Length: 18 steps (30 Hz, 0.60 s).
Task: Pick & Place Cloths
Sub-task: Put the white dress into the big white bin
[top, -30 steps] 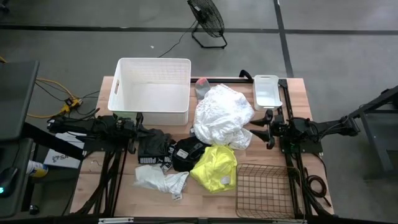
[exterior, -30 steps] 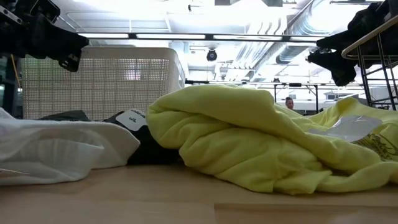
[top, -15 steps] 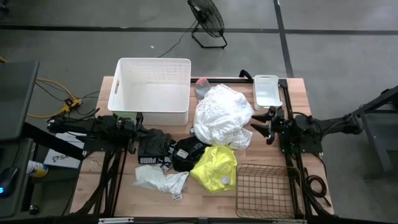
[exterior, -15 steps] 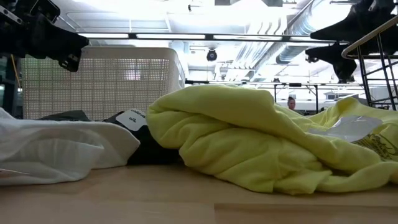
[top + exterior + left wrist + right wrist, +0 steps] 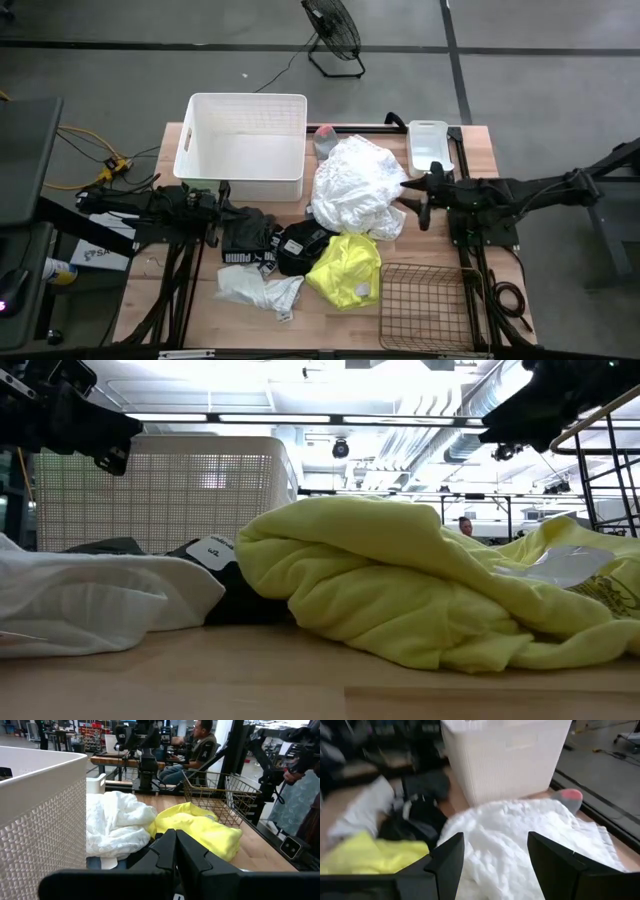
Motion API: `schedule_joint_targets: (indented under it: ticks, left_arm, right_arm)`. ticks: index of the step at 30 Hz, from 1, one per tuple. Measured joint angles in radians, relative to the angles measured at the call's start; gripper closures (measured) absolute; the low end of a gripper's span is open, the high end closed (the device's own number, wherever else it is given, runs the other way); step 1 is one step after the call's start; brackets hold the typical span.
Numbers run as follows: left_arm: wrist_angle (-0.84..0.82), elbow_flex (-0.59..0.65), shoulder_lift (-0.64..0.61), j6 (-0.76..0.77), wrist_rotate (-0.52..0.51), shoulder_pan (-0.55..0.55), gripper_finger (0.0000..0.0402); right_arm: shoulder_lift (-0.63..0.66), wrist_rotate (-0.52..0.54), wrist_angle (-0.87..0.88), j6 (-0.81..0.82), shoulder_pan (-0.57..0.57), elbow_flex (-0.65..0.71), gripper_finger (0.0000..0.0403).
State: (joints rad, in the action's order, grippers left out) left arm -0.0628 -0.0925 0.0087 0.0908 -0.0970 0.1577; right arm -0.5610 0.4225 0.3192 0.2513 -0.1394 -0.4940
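Observation:
The big white cloth (image 5: 355, 185) lies heaped at the table's middle, also in the right wrist view (image 5: 520, 835). The neon yellow cloth (image 5: 345, 270) lies near it, with part of it over a black cloth (image 5: 300, 245). Another black cloth with white print (image 5: 248, 245) and a small white one (image 5: 258, 290) lie to the left. My right gripper (image 5: 410, 197) hovers open at the white cloth's right edge, fingers on either side above it (image 5: 495, 845). My left gripper (image 5: 218, 213) waits shut (image 5: 175, 840) beside the black cloths.
A white plastic tub (image 5: 245, 145) stands at the far left of the table. A brown wire basket (image 5: 425, 300) sits at the near right corner. A small white tray (image 5: 430, 145) is at the far right. A person sits beyond the table (image 5: 200, 742).
My right gripper has moved only slightly, staying at the big white cloth's right side, with its arm stretching out level. In the low view it has also risen. The cloths and my left arm have kept still.

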Motion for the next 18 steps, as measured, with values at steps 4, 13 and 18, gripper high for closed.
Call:
schedule_joint_targets:
  ticks: [4,13,18]
  left_arm:
    - [0.0,0.0,0.0,0.0,0.0,0.0,0.0391]
    - [0.0,0.0,0.0,0.0,0.0,0.0,0.0391]
    - [0.0,0.0,0.0,0.0,0.0,0.0,0.0391]
  right_arm:
    - [-0.107,-0.049,0.072,-0.089,0.047,-0.064,0.0192]
    - [-0.316,-0.119,0.082,-0.424,0.149,-0.072,0.0192]
    - [-0.403,-0.137,0.048,-0.5,0.148,-0.072,0.0188]
